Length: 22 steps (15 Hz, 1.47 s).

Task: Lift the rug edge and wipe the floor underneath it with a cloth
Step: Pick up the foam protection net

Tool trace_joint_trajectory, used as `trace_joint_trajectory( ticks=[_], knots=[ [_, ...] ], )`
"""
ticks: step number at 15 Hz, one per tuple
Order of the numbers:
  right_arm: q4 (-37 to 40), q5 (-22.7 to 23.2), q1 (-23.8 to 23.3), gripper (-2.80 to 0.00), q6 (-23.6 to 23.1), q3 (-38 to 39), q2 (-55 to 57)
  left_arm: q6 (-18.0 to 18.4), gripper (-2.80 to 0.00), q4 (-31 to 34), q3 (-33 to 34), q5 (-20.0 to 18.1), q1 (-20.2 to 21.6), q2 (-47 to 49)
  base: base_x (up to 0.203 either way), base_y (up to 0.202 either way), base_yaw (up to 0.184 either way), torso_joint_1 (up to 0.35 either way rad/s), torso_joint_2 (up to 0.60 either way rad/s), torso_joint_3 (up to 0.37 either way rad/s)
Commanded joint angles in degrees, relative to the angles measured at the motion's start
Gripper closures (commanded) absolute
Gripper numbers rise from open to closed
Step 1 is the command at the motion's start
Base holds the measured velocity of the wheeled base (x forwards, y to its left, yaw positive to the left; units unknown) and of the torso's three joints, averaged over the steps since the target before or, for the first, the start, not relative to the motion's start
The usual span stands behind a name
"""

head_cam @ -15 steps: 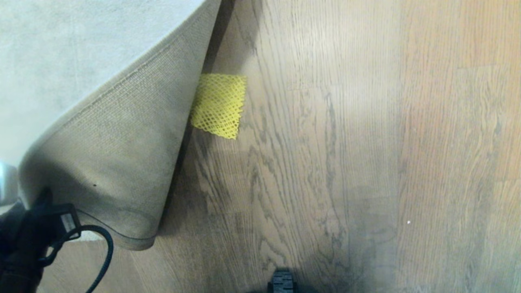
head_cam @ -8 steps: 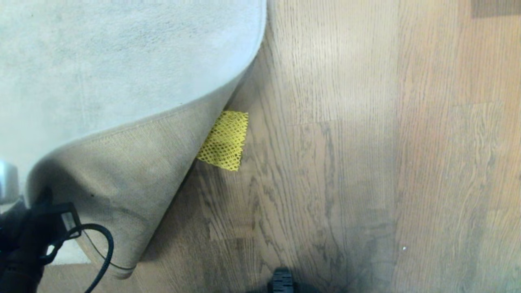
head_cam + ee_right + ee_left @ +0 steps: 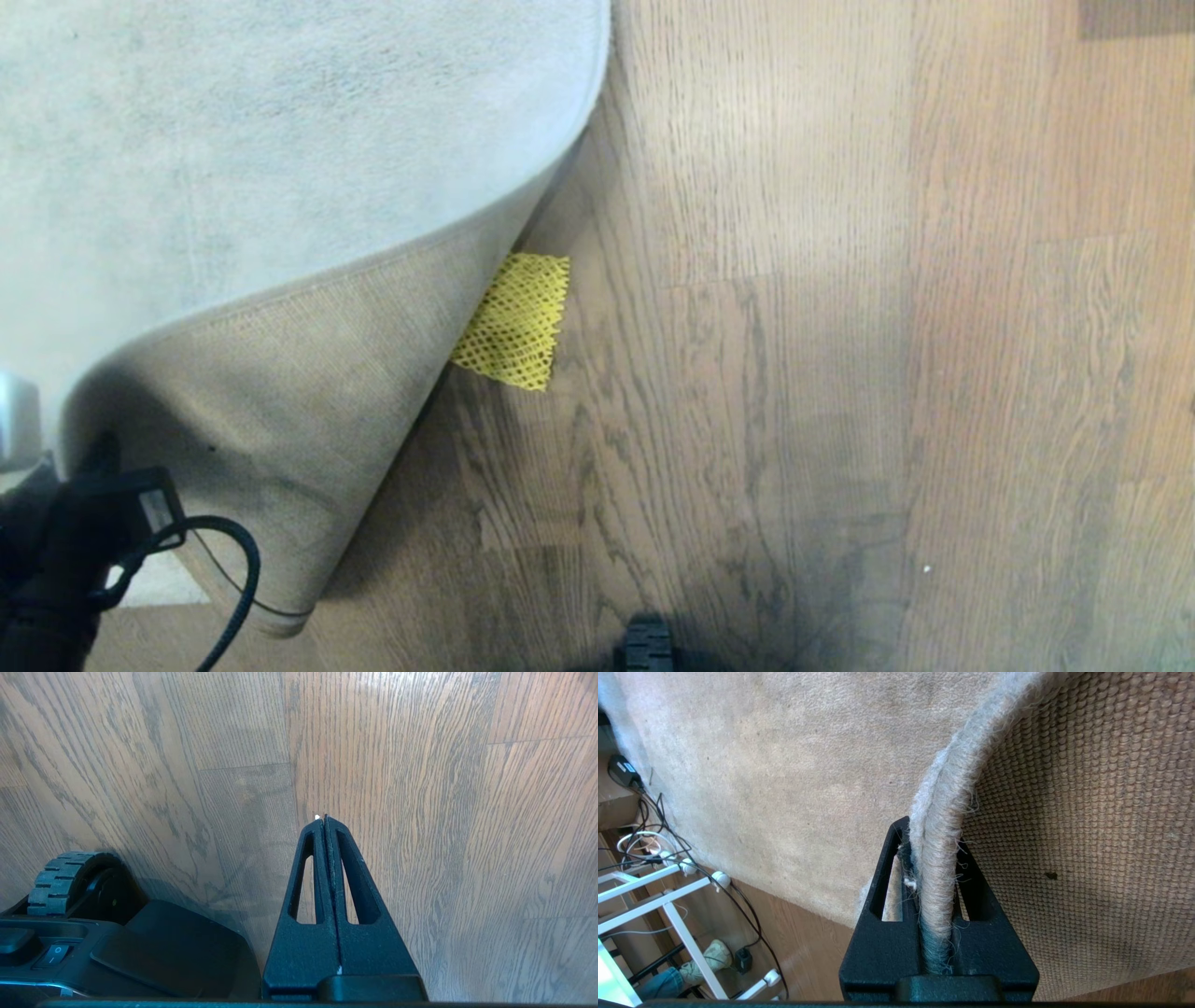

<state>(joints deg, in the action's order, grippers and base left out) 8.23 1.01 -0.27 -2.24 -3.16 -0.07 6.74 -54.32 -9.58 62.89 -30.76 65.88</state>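
**Rug corner held up, cloth not yet picked up**

While the rug edge [image 3: 941, 812] is being pinched between the narrowly parted fingers of the left gripper [image 3: 930, 833], the corner is being held peeled back, so the beige woven backing [image 3: 308, 392] is being shown face-up in the head view, low on the robot's left. The bound border is being clamped deep between the fingers, pile on one side, backing on the other.

The cloth [image 3: 518, 322], yellow mesh, is lying flat on the floor [image 3: 794, 327], just beside the lifted fold, with one side tucked under the overhanging rug. It is being touched by neither gripper.

The right gripper [image 3: 325, 819] is being kept fully closed on nothing, pointed at bare planks next to the robot's base [image 3: 140, 947] and one wheel [image 3: 58, 882], well apart from the cloth.

Step judged: the lift is done, the wipe is not begun. Next move, as judged: the right fingers would need to be opened, brought across to the cloth, and closed on it, then swept over the exposed planks while the left grip is being maintained. Risk: thin mesh lying flat may be hard to pinch; the rug could slip if the clamp is being loosened.
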Motion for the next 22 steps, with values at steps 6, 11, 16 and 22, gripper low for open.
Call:
trace_joint_trajectory(
  ticks=[6, 11, 16, 22],
  knots=[
    [0.03, 0.04, 0.00, 0.00, -0.05, -0.01, 0.07, 0.03, 0.00, 0.00, 0.09, 0.39, 0.00, -0.93, 0.000, 0.000, 0.000, 0.000, 0.00, 0.000],
    [0.03, 0.04, 0.00, 0.00, 0.04, -0.01, 0.07, 0.11, 0.00, 0.18, 0.09, 0.39, 0.00, -1.19, 0.000, 0.000, 0.000, 0.000, 0.00, 0.000],
    [0.12, 0.04, 0.00, 0.00, 0.39, -0.01, 0.07, 0.20, 0.00, 0.27, 0.07, 0.30, 0.00, -1.19, 0.000, 0.000, 0.000, 0.000, 0.00, 0.000],
    [0.05, 0.04, 0.00, 0.00, 0.39, -0.01, 0.07, 0.27, 0.00, 0.26, 0.01, 0.30, 0.00, -1.19, 0.000, 0.000, 0.000, 0.000, 0.00, 0.000]
  ],
)
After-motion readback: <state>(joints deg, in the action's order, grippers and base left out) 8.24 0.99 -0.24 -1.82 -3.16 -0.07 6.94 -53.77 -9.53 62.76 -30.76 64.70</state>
